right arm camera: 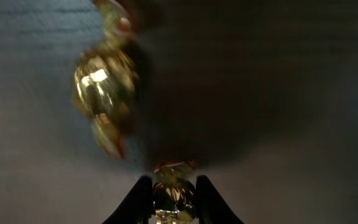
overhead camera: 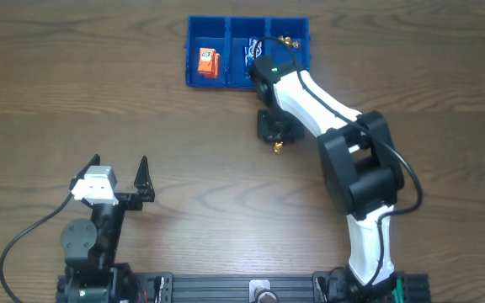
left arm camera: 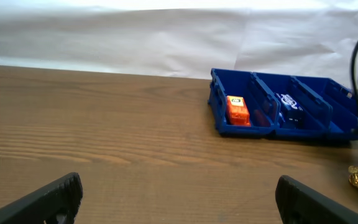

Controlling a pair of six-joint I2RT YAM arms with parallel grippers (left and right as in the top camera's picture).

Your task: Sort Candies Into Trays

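A blue three-compartment tray (overhead camera: pixel 190 52) (left arm camera: pixel 219 109) stands at the table's far side. Its left bin holds an orange candy (overhead camera: pixel 208 62) (left arm camera: pixel 237 110), the middle bin a blue-wrapped candy (overhead camera: pixel 251 52) (left arm camera: pixel 289 102), and the right bin gold candies (overhead camera: pixel 289 39). My right gripper (overhead camera: pixel 274 128) (right arm camera: pixel 173 186) is low over the table just in front of the tray, shut on a gold candy (right arm camera: pixel 173 194). A second gold candy (right arm camera: pixel 104 93) (overhead camera: pixel 276 146) (left arm camera: pixel 356 179) lies on the wood close beside it. My left gripper (overhead camera: pixel 120 168) (left arm camera: pixel 179 205) hangs open near the front left, with nothing between its fingers.
A black cable (overhead camera: pixel 263 42) from the right arm loops over the tray's middle and right bins. A white backdrop (left arm camera: pixel 135 37) runs behind the table's far edge. Bare wood (overhead camera: pixel 99 84) spreads across the left half.
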